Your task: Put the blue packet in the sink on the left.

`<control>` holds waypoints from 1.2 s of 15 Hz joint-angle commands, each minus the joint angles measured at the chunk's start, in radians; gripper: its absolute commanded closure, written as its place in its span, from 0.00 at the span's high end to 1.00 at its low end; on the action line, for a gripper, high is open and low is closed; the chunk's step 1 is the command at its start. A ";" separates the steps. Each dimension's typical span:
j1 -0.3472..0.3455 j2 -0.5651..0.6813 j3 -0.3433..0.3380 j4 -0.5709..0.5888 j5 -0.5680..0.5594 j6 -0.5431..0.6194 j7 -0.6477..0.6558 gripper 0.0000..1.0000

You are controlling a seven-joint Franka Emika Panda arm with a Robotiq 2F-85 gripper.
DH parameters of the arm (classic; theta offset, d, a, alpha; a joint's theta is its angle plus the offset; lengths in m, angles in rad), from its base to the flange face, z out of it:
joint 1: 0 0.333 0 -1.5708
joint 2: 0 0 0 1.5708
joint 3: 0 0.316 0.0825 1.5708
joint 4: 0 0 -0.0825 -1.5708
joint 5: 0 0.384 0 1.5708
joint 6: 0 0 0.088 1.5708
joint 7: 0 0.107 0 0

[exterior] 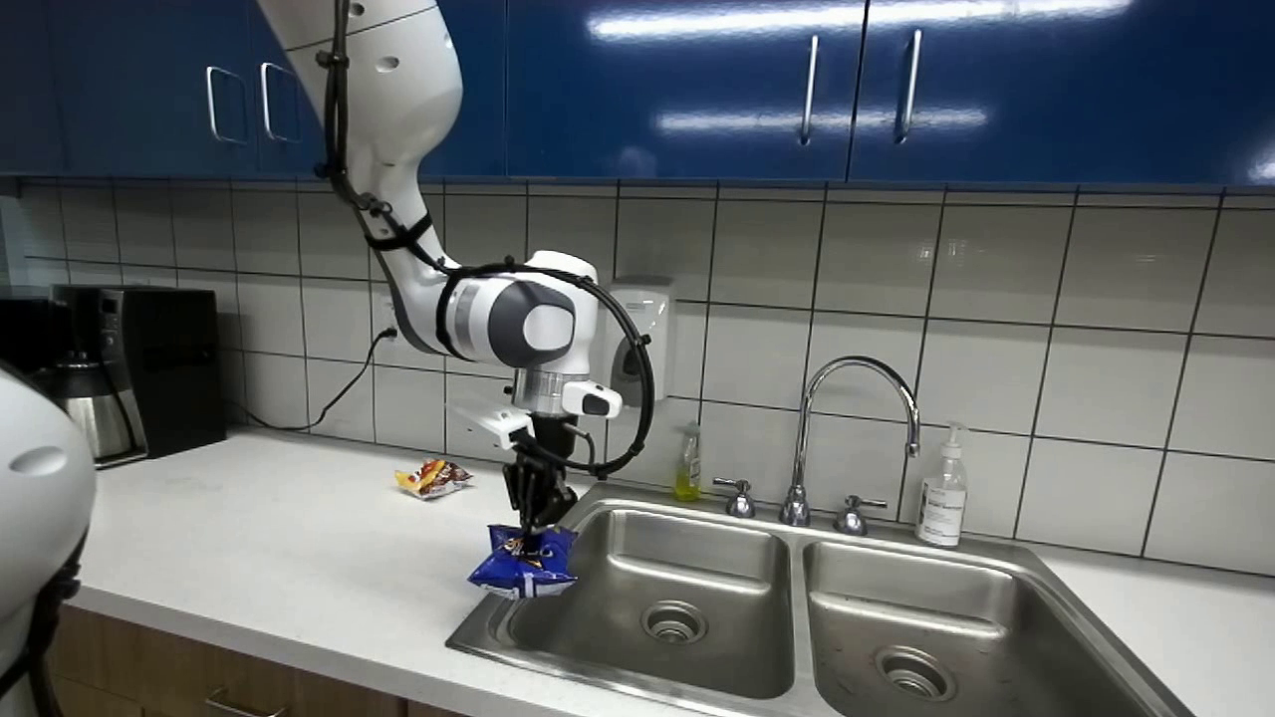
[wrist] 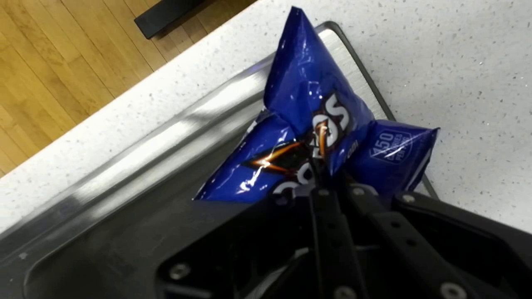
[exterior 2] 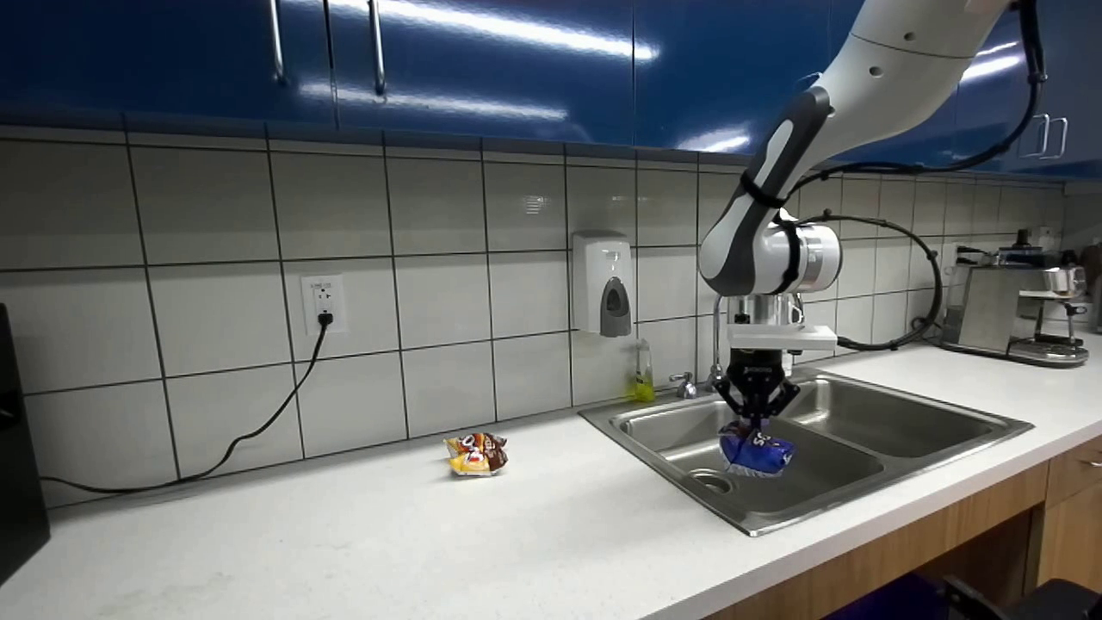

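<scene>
Claw (wrist: 336, 178), black, foremost in the wrist view: jaws drawn together and clamped on the blue packet (wrist: 307, 108), film creased inward at the pinch. Packet glossy, with white lettering, orange streaks and a panel beginning "150 calories". Location: held up over the left edge of the sink (exterior: 483, 631), on the side of the left basin (exterior: 618, 647); in the wrist view it overlaps basin, rim and counter (exterior: 299, 528) close to a corner of the sink.

Arm (exterior: 398, 80), white with dark grey joint covers, black cable (exterior: 338, 110) strapped along it; wrist directed downward.

Sink, stainless steel, set into the pale counter; left basin and right basin (exterior: 996, 657) side by side, each with a round drain (exterior: 674, 621).

Faucet (exterior: 803, 438), chrome, gooseneck, at the sink's back edge between two lever handles (exterior: 738, 503).

Pump bottle (exterior: 941, 513), clear, white label, upright on the back rim, right of the faucet. Small bottle (exterior: 687, 473), yellow-green contents, upright at the back, left of the faucet.

Wall dispenser (exterior 2: 603, 288), white with grey front, mounted on the tiled wall (exterior 2: 439, 293).

Snack packet (exterior 2: 478, 455), yellow, brown and red, lying on the counter left of the sink in both exterior views.

Coffee maker (exterior: 164, 368), black, with a steel carafe (exterior: 100, 408), on the counter at the left of an exterior view. Espresso machine (exterior 2: 990, 310), steel, on the counter beyond the sink in an exterior view.

Power outlet (exterior 2: 325, 297), white, black plug (exterior 2: 325, 319) inserted.

Cabinets (exterior: 687, 90), glossy blue, bar handles (exterior: 809, 90), above the tiled wall.
</scene>
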 commanded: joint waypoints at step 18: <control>-0.008 0.088 0.004 0.070 -0.015 0.030 0.040 0.00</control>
